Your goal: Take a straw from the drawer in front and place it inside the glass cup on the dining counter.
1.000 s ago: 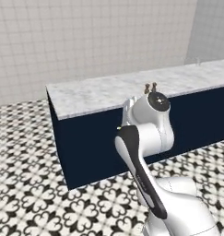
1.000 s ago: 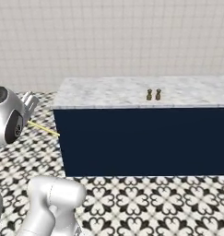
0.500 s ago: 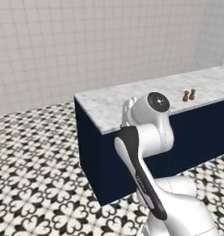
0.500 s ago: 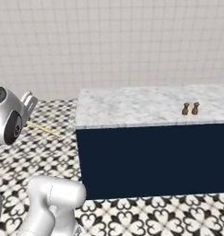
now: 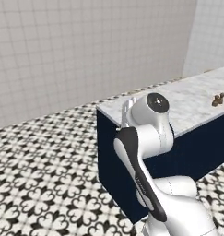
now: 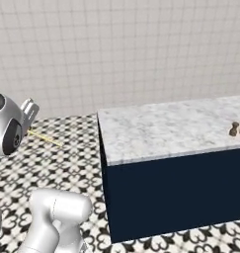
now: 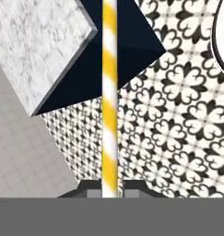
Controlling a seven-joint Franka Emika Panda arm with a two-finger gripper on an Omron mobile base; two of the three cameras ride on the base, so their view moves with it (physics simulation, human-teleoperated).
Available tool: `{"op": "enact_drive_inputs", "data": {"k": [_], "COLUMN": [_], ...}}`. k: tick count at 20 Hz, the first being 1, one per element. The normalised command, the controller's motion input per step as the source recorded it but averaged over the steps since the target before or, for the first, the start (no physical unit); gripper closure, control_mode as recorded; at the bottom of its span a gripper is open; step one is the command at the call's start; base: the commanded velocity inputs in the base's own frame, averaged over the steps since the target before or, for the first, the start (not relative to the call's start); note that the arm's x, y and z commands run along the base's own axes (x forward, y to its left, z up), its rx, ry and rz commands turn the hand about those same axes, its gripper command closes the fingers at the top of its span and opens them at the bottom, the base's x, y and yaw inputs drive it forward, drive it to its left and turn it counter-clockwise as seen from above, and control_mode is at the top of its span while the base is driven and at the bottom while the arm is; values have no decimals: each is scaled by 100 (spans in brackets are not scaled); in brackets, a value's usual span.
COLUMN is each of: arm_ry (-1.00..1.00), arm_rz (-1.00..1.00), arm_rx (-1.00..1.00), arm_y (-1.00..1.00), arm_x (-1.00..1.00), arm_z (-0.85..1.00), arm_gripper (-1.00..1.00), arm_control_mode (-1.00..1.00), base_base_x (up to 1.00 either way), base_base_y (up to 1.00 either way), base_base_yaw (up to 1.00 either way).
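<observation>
Gripping straw (image 7: 109, 92) in closed fingers (image 7: 132, 186), beside dining counter (image 6: 161, 131).

In the left base view the robot's white arm covers the near front of the dining counter (image 5: 196, 106) and most of the hand, of which just a pale sliver shows at the arm's upper left; the counter's far end runs off the right edge. Two small dark brown objects (image 5: 218, 99) stand on its top, too small to name. In the right base view the counter is cut by the right edge, which also clips one of those dark objects. In the hand view the straw (image 7: 109, 92) runs off the top edge, its far end unseen, and its lower end disappears between the dark fingertips (image 7: 90, 188).
</observation>
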Motion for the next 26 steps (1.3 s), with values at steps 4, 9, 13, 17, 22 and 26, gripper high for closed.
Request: {"op": "enact_drive_inputs", "data": {"k": [4, 9, 13, 17, 22, 26], "arm_ry": [0, 0, 0, 0, 0, 0], "arm_rz": [0, 0, 0, 0, 0, 0], "arm_rx": [0, 0, 0, 0, 0, 0], "arm_y": [0, 0, 0, 0, 0, 0], "arm_x": [0, 0, 0, 0, 0, 0], "arm_z": [0, 0, 0, 0, 0, 0], "arm_gripper": [100, 100, 100, 100, 100, 100], "arm_control_mode": [100, 100, 100, 100, 100, 100], "base_base_x": [60, 63, 67, 64, 66, 63], "base_base_y": [100, 100, 100, 96, 90, 91], "base_base_yaw": [-29, -35, -42, -47, -51, -51]}}
